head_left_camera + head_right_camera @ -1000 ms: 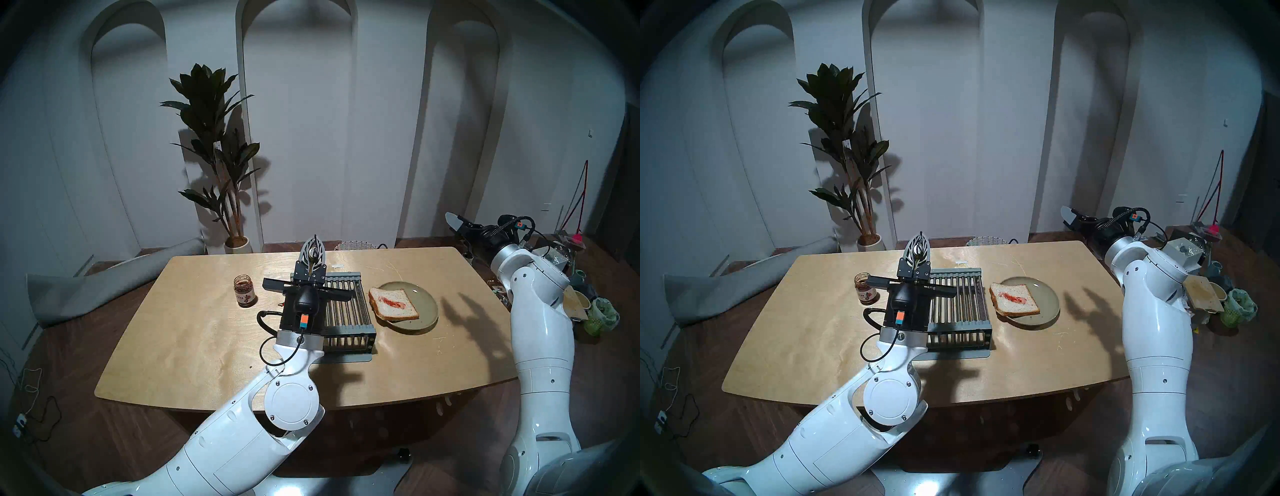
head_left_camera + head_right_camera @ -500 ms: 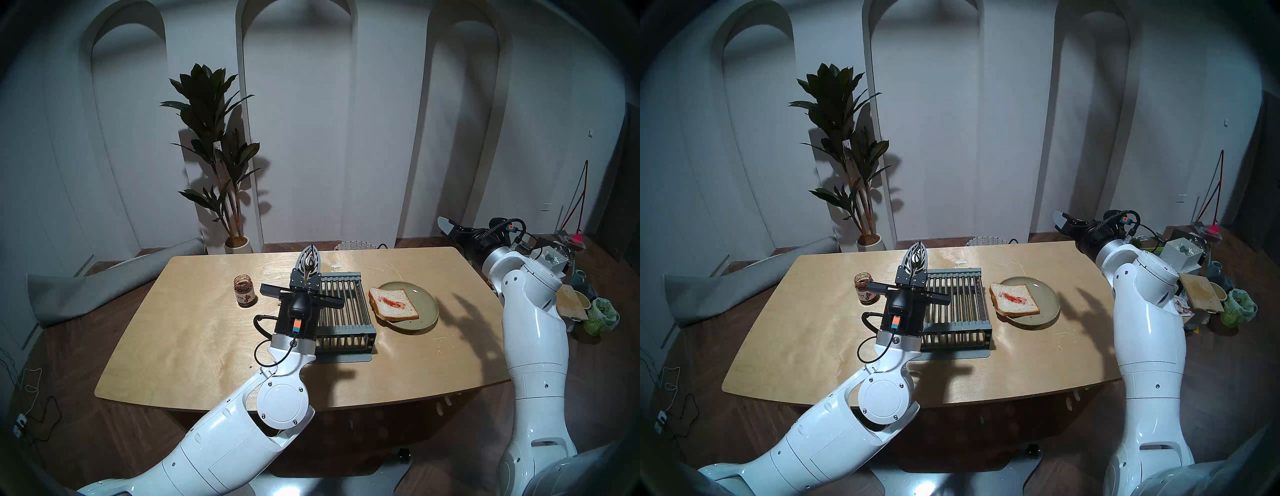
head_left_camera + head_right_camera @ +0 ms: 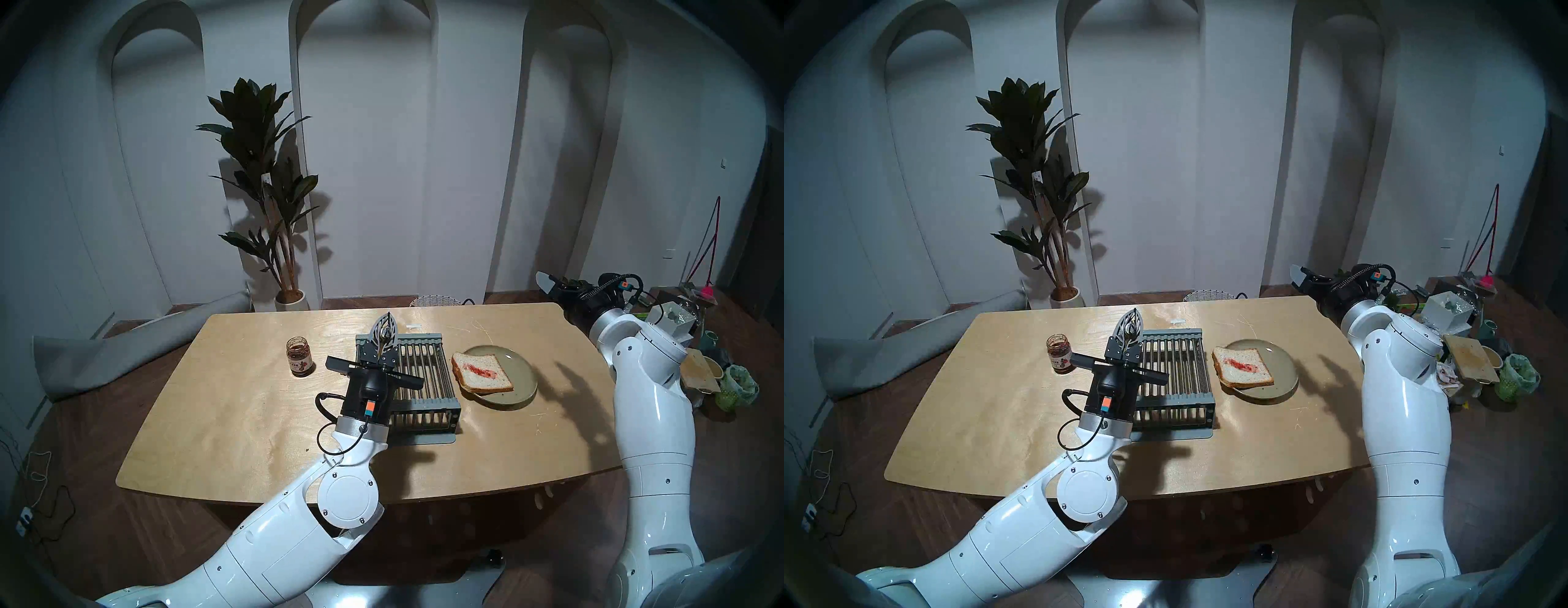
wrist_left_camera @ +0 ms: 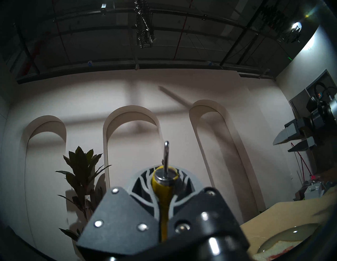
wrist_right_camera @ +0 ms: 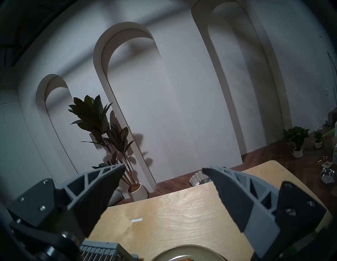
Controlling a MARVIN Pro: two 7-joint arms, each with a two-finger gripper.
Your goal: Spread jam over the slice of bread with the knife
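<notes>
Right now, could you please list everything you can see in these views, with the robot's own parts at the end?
table: one, light wood, centre of the room.
jam jar: one, glass with dark red-brown jam, lid off, left part of the table.
rack: one, grey with metal bars, middle of the table.
plate: one, olive-green, right of the rack.
slice of bread: one, pale with a red jam streak, on the plate.
knife: one, yellow handle with metal ring, in the left gripper.
tall plant: one, dark green, white pot, by the back wall.
basket: one, wicker, behind the table.
left gripper: one, grey, shut on the knife, above the rack.
right gripper: one, grey, open and empty, raised over the table's right part.
</notes>
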